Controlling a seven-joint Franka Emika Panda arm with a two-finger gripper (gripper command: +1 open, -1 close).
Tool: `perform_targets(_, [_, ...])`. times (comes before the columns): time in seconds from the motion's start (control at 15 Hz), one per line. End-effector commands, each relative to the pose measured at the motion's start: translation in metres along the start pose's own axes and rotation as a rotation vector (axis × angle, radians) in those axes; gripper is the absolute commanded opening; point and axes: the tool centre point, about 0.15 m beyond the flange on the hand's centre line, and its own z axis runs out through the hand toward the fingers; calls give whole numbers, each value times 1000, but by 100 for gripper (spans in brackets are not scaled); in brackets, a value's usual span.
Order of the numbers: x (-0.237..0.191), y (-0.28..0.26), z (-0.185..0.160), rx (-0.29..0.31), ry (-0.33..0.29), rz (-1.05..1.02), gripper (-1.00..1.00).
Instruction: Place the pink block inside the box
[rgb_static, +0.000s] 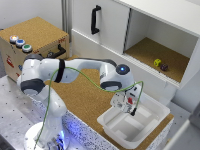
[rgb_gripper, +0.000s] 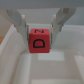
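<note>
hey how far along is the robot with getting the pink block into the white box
Done: the pink block is picked up and carried over the box; the wrist view shows white tray floor beneath it. In hand: the end effector grips the block between its fingers, above the tray in the exterior view. Left: lower it, open the fingers and leave the block resting inside.

The pincer (rgb_gripper: 39, 31) is clamping the pink block (rgb_gripper: 39, 43) between its two grey fingers (rgb_gripper: 19, 21), one pressing on each side face. The block's facing side is showing a black letter D, and a smaller dark mark is showing on its upper face, too blurred to read. Beneath it the box (rgb_gripper: 20, 67) is filling the picture, its white floor showing raised ridges. The block is not touching that floor.
</note>
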Motion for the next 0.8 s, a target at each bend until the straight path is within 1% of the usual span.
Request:
perform_targets(0.0, [10,-8,76,-12,-51,-56,-100])
perform_targets(0.07, [11,-7,87,-12,-66,-48,-100])
perform_targets(0.27, [18,-3,108,28,-84,-1,-100])
perform_targets(0.33, [20,-4,112,22,-85,-1,-100])
perform_targets(0.4, [22,-5,113,27,-92,0,-100])
perform_targets(0.47, [23,-6,113,46,-105,2,-100])
perform_targets(0.6, [21,-7,110,46,-110,-5,-100])
perform_targets(0.67, [21,-5,104,51,-98,2,100])
perform_targets(0.73, [21,-2,95,63,-87,24,100])
